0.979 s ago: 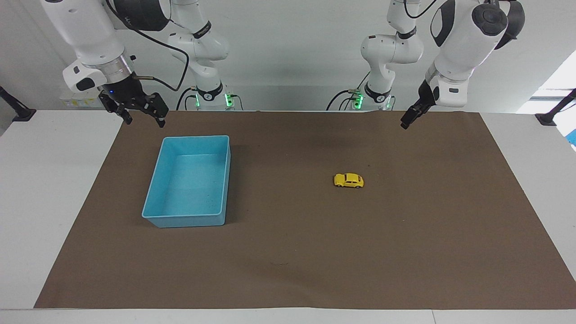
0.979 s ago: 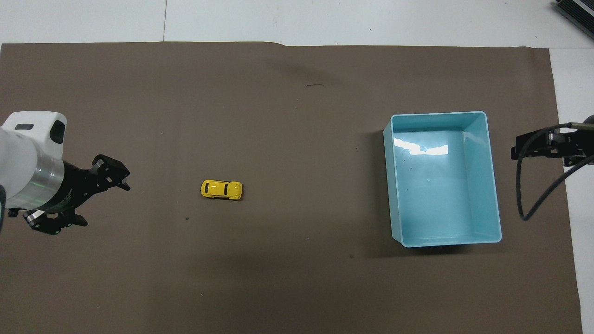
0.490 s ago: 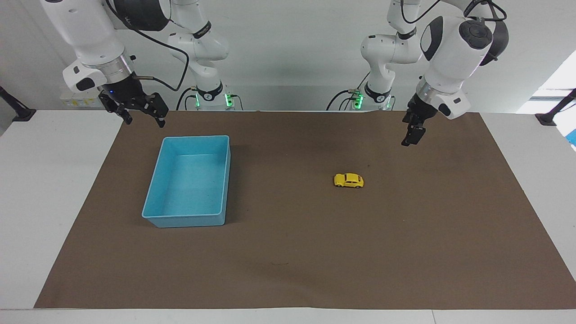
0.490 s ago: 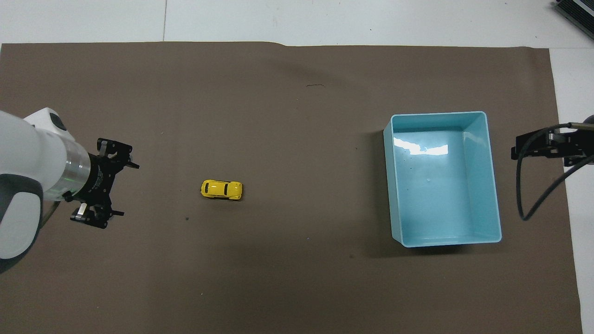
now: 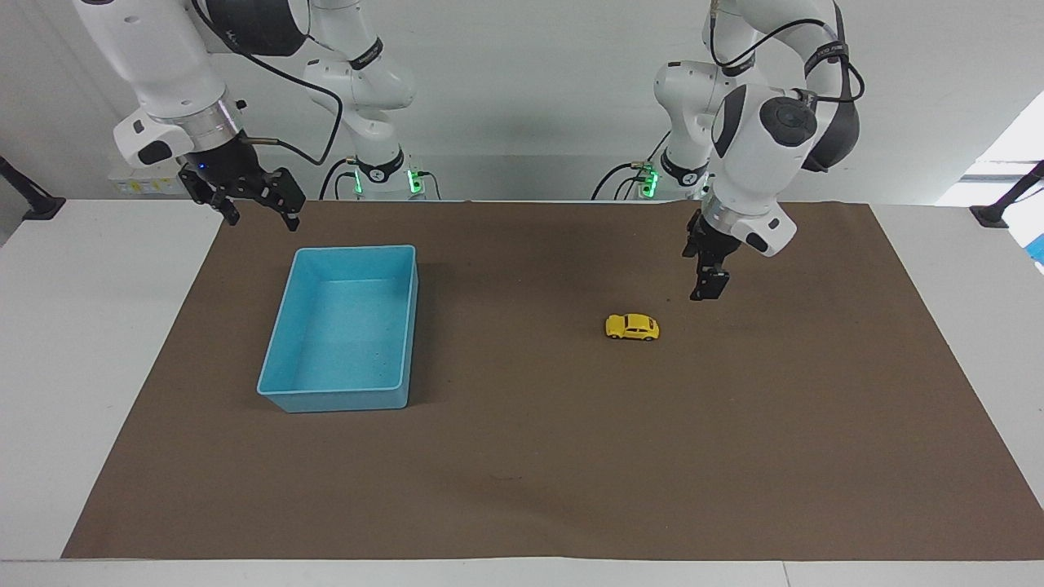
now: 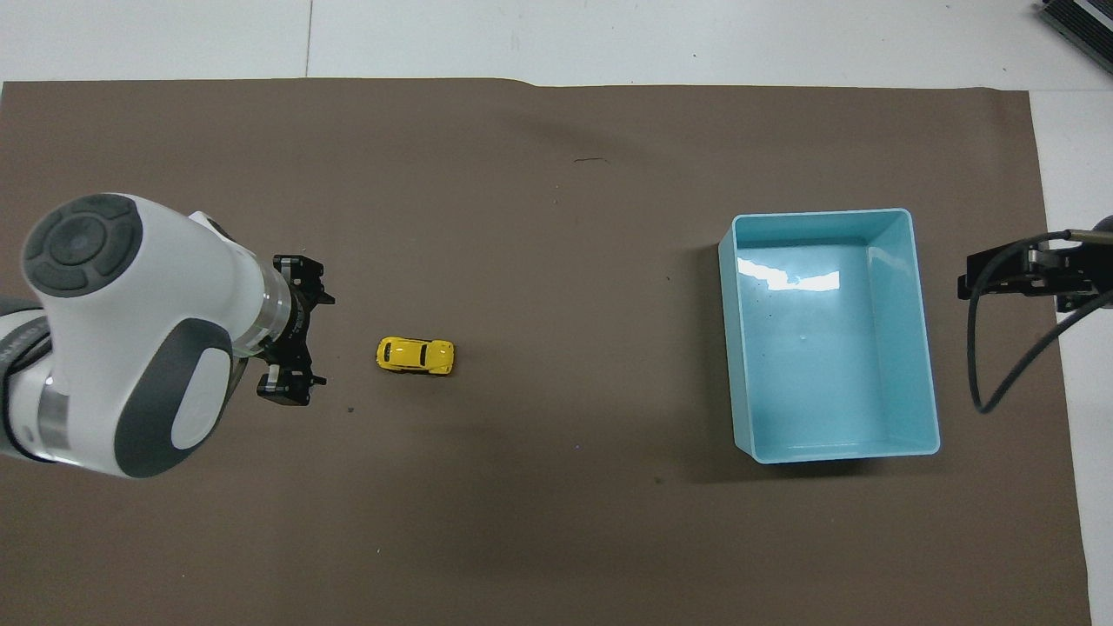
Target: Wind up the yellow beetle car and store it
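Observation:
The yellow beetle car (image 5: 632,327) (image 6: 416,355) stands on its wheels on the brown mat, toward the left arm's end of the table. My left gripper (image 5: 708,285) (image 6: 304,335) hangs open and empty well above the mat, beside the car and a short gap from it, on the left arm's side. My right gripper (image 5: 257,208) (image 6: 1000,278) waits open and empty in the air over the mat's edge, by the blue bin's corner nearest the robots.
An empty light blue bin (image 5: 342,399) (image 6: 926,348) stands on the brown mat (image 5: 522,456) (image 6: 556,539) toward the right arm's end. White tabletop (image 5: 81,367) borders the mat.
The left arm has swung down and in toward the car, its open gripper still well up in the air and short of it. Car, bin and right arm have not moved.

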`<state>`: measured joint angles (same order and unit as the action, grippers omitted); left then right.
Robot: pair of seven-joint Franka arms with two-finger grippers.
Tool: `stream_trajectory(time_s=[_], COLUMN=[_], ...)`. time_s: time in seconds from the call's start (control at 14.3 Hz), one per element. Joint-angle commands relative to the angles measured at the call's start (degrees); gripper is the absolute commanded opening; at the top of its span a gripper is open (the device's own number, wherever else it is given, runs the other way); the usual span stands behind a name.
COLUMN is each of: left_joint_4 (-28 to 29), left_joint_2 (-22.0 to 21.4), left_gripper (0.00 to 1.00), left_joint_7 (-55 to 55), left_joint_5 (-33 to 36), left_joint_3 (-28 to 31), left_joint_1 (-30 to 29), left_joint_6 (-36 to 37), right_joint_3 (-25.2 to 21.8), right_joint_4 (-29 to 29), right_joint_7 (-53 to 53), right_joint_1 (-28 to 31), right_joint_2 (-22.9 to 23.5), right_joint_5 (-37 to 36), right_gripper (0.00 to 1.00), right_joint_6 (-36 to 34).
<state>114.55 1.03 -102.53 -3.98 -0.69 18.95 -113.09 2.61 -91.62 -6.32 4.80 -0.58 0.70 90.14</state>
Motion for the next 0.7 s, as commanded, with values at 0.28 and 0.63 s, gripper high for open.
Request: stream_trajectory(time_s=[0.28,0.63], left_joint_4=[7.7,9.1], left_joint_2=[5.5,6.3], left_gripper=[1.00,1.00], left_joint_7=[-6.8,-6.4], left_joint_5=[-0.4,-0.5], left_joint_3=[0.9,0.9], left_joint_1=[5.0,5.2], left_joint_6=[-14.4,-20.2], right_joint_3=[0.3,0.3], right_joint_4=[0.0,0.1], right_joint_7=[0.8,0.7], right_joint_1=[0.4,0.4], right_joint_2=[-0.3,-0.3], right_joint_5=[0.4,0.4], right_gripper=[1.00,1.00], right_joint_6=[-0.2,-0.2])
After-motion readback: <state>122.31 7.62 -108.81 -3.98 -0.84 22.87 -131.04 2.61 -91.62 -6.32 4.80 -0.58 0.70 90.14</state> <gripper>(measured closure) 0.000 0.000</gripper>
